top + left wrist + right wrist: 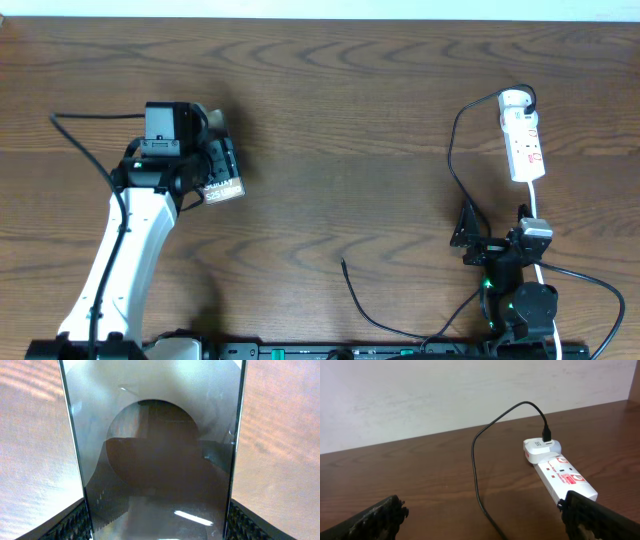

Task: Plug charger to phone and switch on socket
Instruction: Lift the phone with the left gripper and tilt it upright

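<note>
The phone (222,172) is a dark slab with white lettering, held at the left of the table. My left gripper (208,170) is shut on the phone; its glossy face (157,460) fills the left wrist view between both fingers. The white socket (523,135) lies at the far right, with a white adapter at its far end. The charger's black cable (455,150) runs from that adapter down past my right arm, and its free tip (344,263) lies on the table. My right gripper (485,515) is open and empty, near the socket (560,472) and above the cable (476,467).
The socket's white lead (537,205) runs toward my right arm's base (520,290). A thicker black robot cable (85,150) loops at the far left. A pale wall (445,390) stands behind the table's far edge.
</note>
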Controlling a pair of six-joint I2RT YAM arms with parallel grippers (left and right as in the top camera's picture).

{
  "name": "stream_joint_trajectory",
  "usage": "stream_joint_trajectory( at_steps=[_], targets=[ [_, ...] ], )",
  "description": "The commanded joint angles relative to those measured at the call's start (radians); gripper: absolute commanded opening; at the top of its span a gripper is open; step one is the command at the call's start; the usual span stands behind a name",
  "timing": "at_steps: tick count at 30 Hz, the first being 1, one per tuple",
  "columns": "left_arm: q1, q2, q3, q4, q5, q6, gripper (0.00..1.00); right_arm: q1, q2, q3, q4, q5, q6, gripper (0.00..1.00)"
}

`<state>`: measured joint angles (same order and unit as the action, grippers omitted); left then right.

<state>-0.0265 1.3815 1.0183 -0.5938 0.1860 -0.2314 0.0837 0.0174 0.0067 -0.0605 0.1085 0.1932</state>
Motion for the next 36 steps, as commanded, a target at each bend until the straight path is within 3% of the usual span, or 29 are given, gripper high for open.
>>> stream_joint_trajectory(
  at_steps=[1,5,17,23,31,36],
  targets=[
    [0.003,-0.032,0.033,0.004,0.031,-0.294,0.07,0.009,-0.002,-0.001,-0.004,0.001,-0.011,0.99],
    [0.003,-0.03,0.033,0.009,0.136,-0.494,0.08,0.009,-0.002,-0.001,-0.004,0.001,-0.011,0.99],
    [0.032,-0.03,0.033,0.041,0.583,-0.876,0.07,0.009,-0.002,-0.001,-0.003,0.002,-0.011,0.99],
    [0.069,-0.03,0.033,0.031,0.859,-1.183,0.07,0.009,-0.002,-0.001,-0.003,0.001,-0.007,0.99],
    [0.076,-0.03,0.033,0.043,1.086,-1.322,0.07,0.009,-0.002,-0.001,-0.003,0.001,-0.007,0.99],
    [0.076,-0.03,0.033,0.073,1.057,-1.321,0.07,0.009,-0.002,-0.001,-0.003,0.001,-0.007,0.99]
  ],
)
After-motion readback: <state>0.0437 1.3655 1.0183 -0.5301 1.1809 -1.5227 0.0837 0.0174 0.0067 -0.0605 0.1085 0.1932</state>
